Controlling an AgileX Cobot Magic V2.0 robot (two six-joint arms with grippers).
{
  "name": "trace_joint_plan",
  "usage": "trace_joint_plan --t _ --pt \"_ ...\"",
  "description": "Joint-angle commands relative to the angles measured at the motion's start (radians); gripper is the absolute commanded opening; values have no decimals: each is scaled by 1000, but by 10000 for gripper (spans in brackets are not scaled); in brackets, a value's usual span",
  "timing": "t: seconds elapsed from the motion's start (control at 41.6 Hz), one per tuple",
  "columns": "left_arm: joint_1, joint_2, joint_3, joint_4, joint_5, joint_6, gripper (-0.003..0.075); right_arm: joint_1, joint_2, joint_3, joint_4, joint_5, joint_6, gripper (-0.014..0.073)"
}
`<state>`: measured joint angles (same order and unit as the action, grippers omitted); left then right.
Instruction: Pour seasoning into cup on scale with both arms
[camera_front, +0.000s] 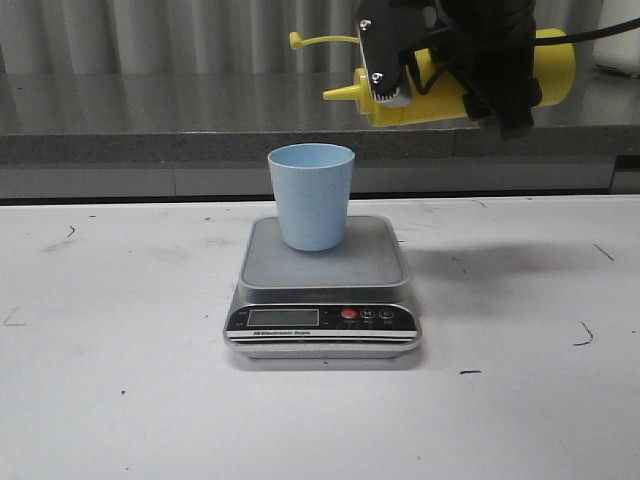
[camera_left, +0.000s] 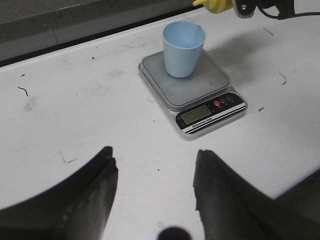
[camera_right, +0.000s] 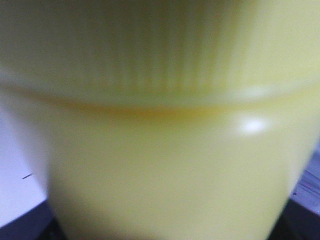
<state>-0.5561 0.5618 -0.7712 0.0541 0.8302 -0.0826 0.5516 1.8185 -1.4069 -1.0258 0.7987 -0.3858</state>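
In the front view, a flat silver digital kitchen scale (camera_front: 325, 290) with a rounded steel platform, a black front panel, an LCD display and a red button sits at the centre of the frame on a scuffed white table (camera_front: 120, 380). A small pale blue plastic tumbler (camera_front: 311, 196), tapered and without a handle, stands upright on the platform toward its rear edge.

In the upper right of the frame, the black right gripper (camera_front: 430, 80) holds a tall yellow plastic squeeze bottle (camera_front: 555, 65) in the air, well above the table. The bottle lies nearly horizontal, its pointed conical nozzle aimed toward the left of the frame and tipped slightly downward. The nozzle tip is above the tumbler's rim and a little to the right of its centre, not touching it. A thin yellow tethered cap strap sticks out to the left above the nozzle. The gripper's fingers are pinched on the bottle near its base end. In the right wrist view, the yellow body fills almost the whole picture, blurred.

In the left wrist view, the left gripper (camera_left: 155, 182) hangs over bare table in the lower part of the frame, well apart from the scale, its two dark fingers (camera_left: 95, 195) spread wide with nothing between them.
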Motion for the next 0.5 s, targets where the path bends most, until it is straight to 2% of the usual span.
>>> trace_joint_plan --t 0.0,0.481 --pt "-4 2 -25 -5 -69 -4 344 2 -55 -41 -126 -6 -1 313" --pt "-4 2 -25 -5 -69 -4 344 2 -55 -41 -186 -5 -1 313"
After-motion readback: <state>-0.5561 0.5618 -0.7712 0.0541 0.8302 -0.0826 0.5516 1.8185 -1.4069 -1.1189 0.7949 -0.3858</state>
